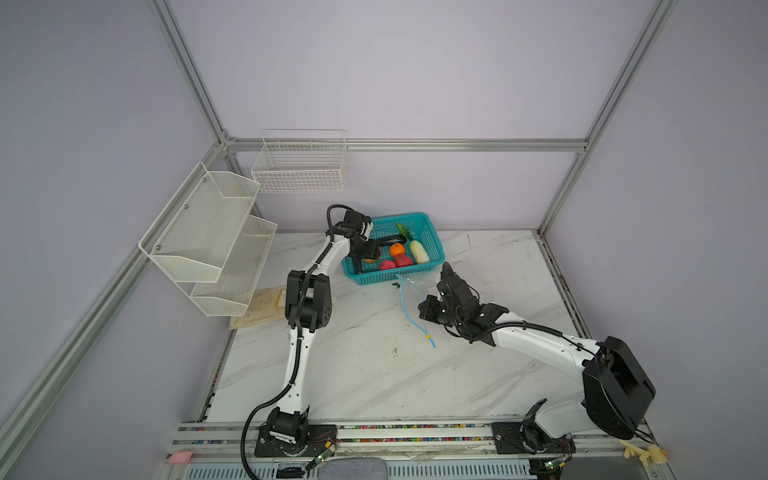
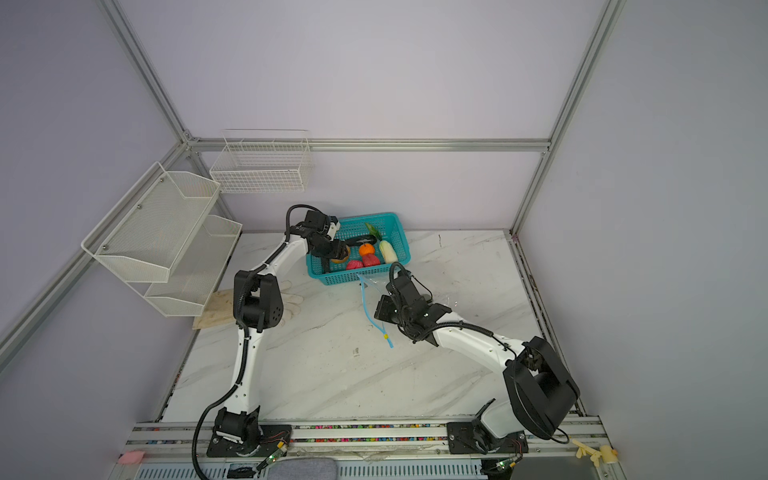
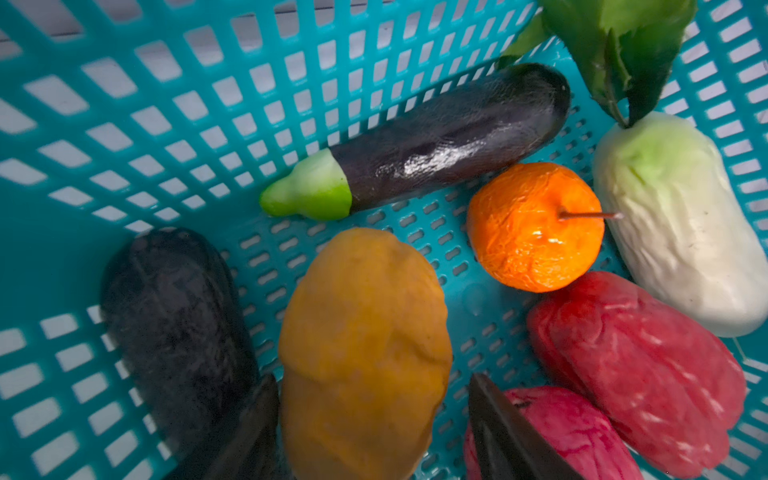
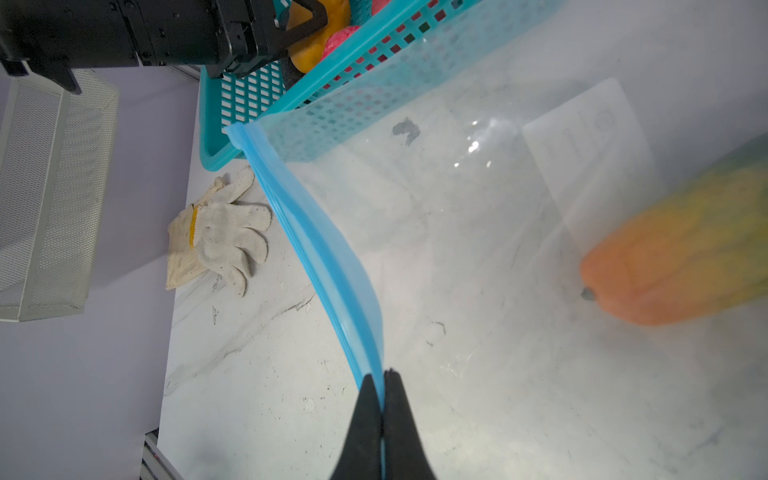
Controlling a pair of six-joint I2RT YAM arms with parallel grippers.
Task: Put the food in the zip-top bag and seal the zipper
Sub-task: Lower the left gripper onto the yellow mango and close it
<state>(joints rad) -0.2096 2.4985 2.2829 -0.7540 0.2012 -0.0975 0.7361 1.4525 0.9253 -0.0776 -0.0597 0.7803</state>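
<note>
Grip duty is split between the arms. Note that the right gripper point(image 4: 381, 382) is closed tight on the zipper point(image 4: 316, 249), pinching the blue strip and holding it raised. Read this as the means of presenting the mouth of the zip-top bag point(image 4: 457, 228) toward the teal basket point(image 3: 124, 124). The bag lies on the table just beside the basket's near wall. One blurred orange-green piece point(image 4: 673, 257) appears to sit inside it.

Observe the left gripper point(image 3: 372, 378) down in the basket, jaws spread wide either side of the mango point(image 3: 365, 332), not clamped on it. The eggplant point(image 3: 449, 137), orange point(image 3: 536, 228), cabbage point(image 3: 681, 232) and red piece point(image 3: 640, 365) lie in the basket. The yellow slider point(image 1: 427, 336) sits near the strip's front end, so you should treat sealing as not yet begun.
</note>
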